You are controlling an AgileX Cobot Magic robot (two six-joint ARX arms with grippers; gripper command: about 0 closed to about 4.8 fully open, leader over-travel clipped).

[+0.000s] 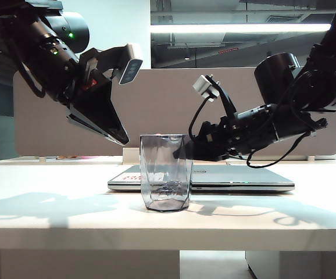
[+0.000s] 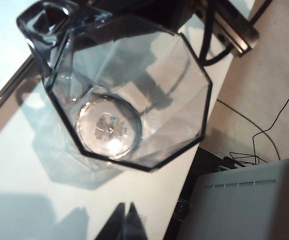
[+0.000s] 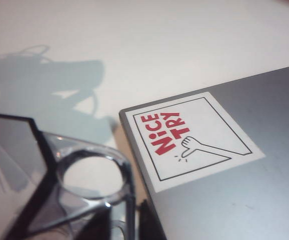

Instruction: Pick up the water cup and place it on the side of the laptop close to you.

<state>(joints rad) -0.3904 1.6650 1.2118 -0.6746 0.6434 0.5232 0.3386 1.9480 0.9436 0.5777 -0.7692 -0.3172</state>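
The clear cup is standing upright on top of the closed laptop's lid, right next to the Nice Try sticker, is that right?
Not quite. The exterior view shows the water cup upright on the table, in front of the closed laptop, not on its lid. It is indeed near the Nice Try sticker.

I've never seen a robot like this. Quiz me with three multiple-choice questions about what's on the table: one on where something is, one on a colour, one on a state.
1. Where does the water cup stand?
A. On the table, in front of the laptop
B. On the laptop's lid
C. Behind the laptop

2. What colour is the print on the laptop's sticker?
A. Blue
B. Red
C. Green

3. How is the left gripper?
A. Shut on the cup
B. Wide open
C. Shut, holding nothing

Answers: 1 A, the cup sits upright on the white top, nearer the camera than the laptop. 2 B, the letters read red. 3 C, its fingers meet above the cup, apart from it.
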